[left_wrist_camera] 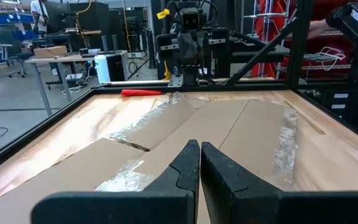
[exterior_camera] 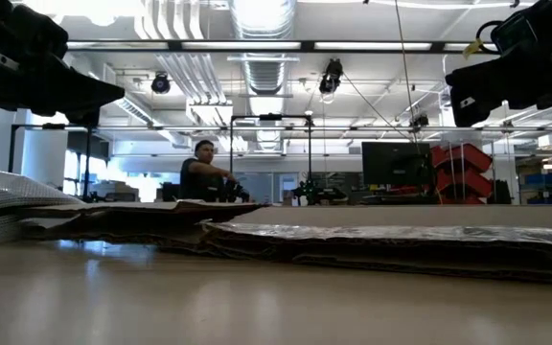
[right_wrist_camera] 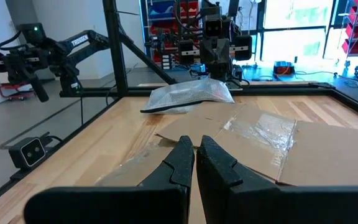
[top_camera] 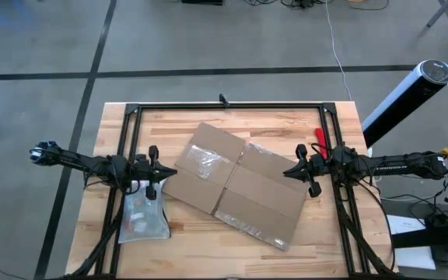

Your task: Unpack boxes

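A: State the work surface and the main item.

B: The wooden table carries a black frame along 3 of its edges. The cardboard box lies flattened at the table's centre, skewed to the edges, clear tape on its panels. 1 corner of it nearly reaches the table's front edge.

A: Arm poses?

B: Both arms reach inward level above the table, facing each other. The left gripper hangs at the box's left corner, fingers pressed together, holding nothing. The right gripper hangs over the box's right edge, fingers likewise together and empty.

A: Smaller items and free room?

B: The zip pouch lies below the left gripper, just beside the box. The red knife lies at the frame's right rail. Bare wood shows behind the box.
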